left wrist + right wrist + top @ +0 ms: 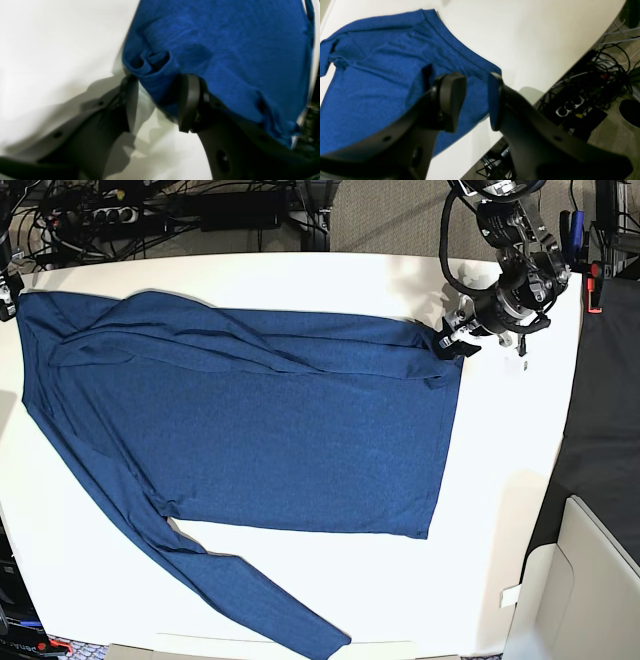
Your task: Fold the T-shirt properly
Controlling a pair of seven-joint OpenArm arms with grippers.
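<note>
One T-shirt (260, 430), dark blue with long sleeves, lies spread flat on the white counter (500, 480). In the base view its body covers most of the counter. One sleeve is folded across the upper part of the body; the other sleeve (250, 590) runs diagonally toward the near counter edge.

The left gripper (452, 340) stands at the upper hem corner of the T-shirt (225, 50). In the left wrist view a bunched fold of cloth (152, 62) sits at the tips of the jaws. The jaws are part open, and the blue fabric reaches into the gap between them. One finger (188, 100) is in contact with the cloth; the other finger (130, 100) stands over bare counter (50, 50), just beside the fabric edge. The frames do not show whether the cloth is pinched; it appears loose between the jaws.

The right gripper (476, 100) is over the opposite end of the T-shirt (370, 87), near the counter (532, 37) edge. Its jaws are part open, with a clear gap between the fingers (452, 100), and nothing is held. Below the jaws, the cloth lies flat, with a seam line running along it. Beyond the counter edge, beside the outer jaw, a power strip (572, 105) and tangled cables (607, 75) lie on the floor.

The left arm (510, 250) enters from the far counter corner in the base view.
</note>
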